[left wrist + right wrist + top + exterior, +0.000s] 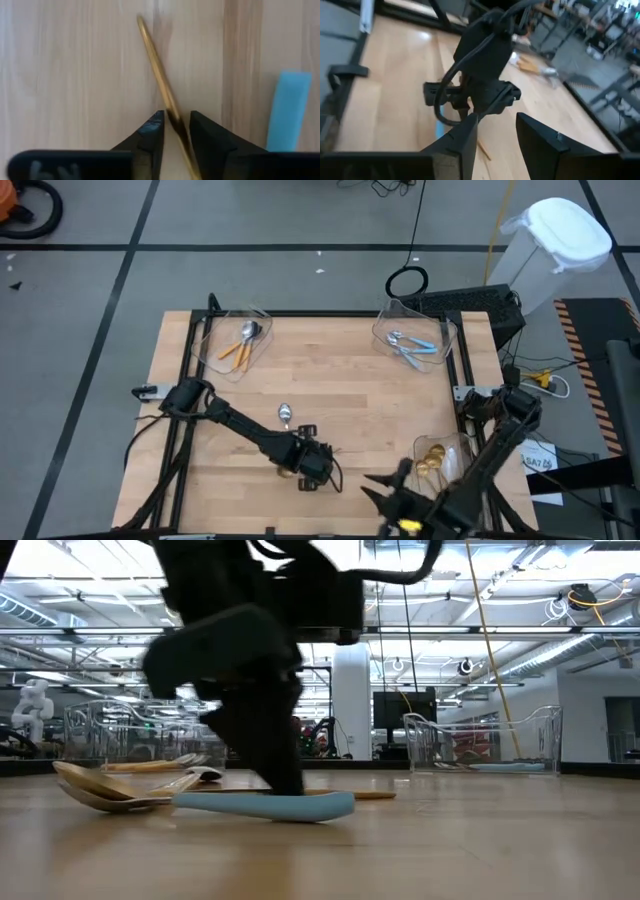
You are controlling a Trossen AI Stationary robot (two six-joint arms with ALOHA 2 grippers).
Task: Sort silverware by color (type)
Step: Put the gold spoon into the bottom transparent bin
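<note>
High view — pale wood table point(340, 370) on grey, black-lined floor point(90, 280).

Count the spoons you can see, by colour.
Orange-handled spoons: 2
Blue-handled spoons: 3, one of them loose outside the bins
Gold spoons: at least 3, one of them loose; the rest overlap, so there may be more
Total: at least 8
</note>
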